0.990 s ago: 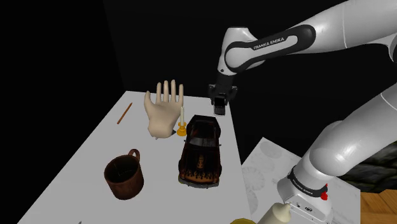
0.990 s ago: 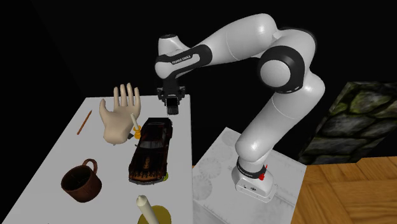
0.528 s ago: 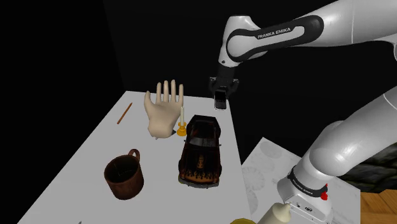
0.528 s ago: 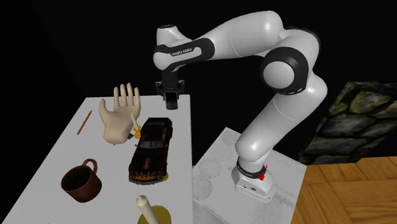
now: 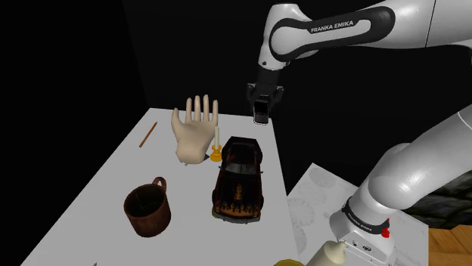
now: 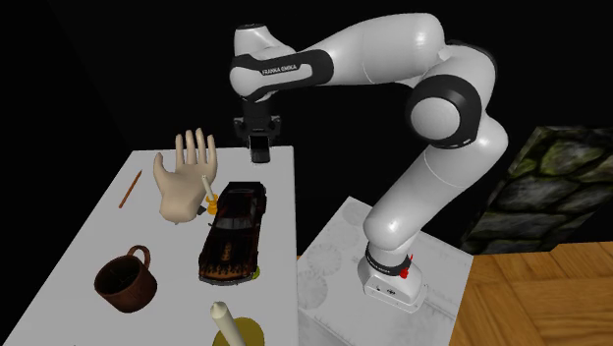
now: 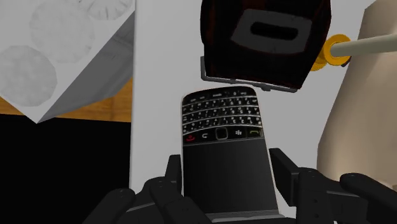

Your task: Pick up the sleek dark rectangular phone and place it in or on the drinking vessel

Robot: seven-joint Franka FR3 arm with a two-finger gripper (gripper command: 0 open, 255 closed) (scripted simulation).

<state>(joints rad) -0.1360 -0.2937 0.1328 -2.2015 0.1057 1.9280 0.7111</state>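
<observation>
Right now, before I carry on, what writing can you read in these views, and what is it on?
"FRANKA EMIKA": white letters on the dark link of the arm.
Key markings on the phone: too small to read.
No other text shows.

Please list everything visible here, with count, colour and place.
phone: 1, black, in the hand
mug: 1, brown, table's near part
car: 1, dark with flames, beside mug
mannequin hand: 1, beige, table's far part
candle: 1, white, orange holder, between mannequin hand and car
pencil: 1, brown, table's far part
bottle-like thing: 1, cream, table's near edge
table: 1, white
stand: 1, pale grey
arm: 1, white
hand: 1, black, shut on phone
</observation>
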